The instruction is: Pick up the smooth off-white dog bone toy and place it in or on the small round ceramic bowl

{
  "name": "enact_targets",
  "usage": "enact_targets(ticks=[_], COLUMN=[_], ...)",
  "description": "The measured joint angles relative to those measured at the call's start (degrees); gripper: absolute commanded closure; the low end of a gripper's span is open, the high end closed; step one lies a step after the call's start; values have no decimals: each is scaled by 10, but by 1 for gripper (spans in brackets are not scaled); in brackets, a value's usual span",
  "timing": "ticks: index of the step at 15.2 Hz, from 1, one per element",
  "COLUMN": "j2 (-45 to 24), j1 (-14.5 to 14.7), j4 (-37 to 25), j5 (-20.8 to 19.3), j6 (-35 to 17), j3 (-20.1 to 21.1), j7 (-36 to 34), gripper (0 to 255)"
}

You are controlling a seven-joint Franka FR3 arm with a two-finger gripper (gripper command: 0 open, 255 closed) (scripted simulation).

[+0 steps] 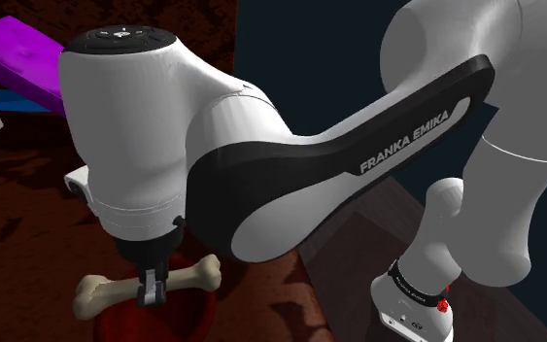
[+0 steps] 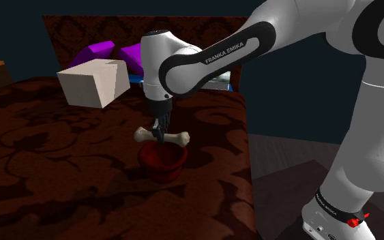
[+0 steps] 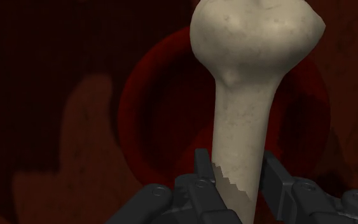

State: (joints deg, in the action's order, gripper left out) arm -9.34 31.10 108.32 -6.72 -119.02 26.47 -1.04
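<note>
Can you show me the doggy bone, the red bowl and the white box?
bone [image 3: 244, 108]: wrist view, on the middle of its shaft.
red bowl [image 2: 161, 167]: second exterior view, on its front outer wall.
white box [image 2: 81, 88]: second exterior view, on a side face turned toward the camera.

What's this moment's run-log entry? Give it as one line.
phase: place | end effector: shut on bone toy, mid-shaft | bone toy: held above red bowl | release: not yet

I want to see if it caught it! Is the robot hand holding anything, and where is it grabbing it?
Yes. The gripper clasps the off-white dog bone toy by the middle of its shaft, over the dark red bowl.
</note>
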Motion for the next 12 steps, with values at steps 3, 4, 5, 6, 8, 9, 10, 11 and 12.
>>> enact_targets(ticks=[3,4,5,6,8,9,10,11,12], j2=[-9,-13,-15,-20,-27,-26,-26,-26,-26], j1=[1,2,2,3,4,4,4,4,4], j4=[13,17,21,23,29,31,33,33,33], j5=[-6,-8,-10,-13,-17,-17,-17,-17,-17], j6=[-21,-28,-34,-40,-52,-54,-55,-56,-56], j3=[-1,-2,-2,-2,-3,-3,-3,-3,-3], j7=[-5,-6,-8,-10,-13,-14,-14,-14,-14], gripper=[255,255,255,255,255,255,255,255,255])
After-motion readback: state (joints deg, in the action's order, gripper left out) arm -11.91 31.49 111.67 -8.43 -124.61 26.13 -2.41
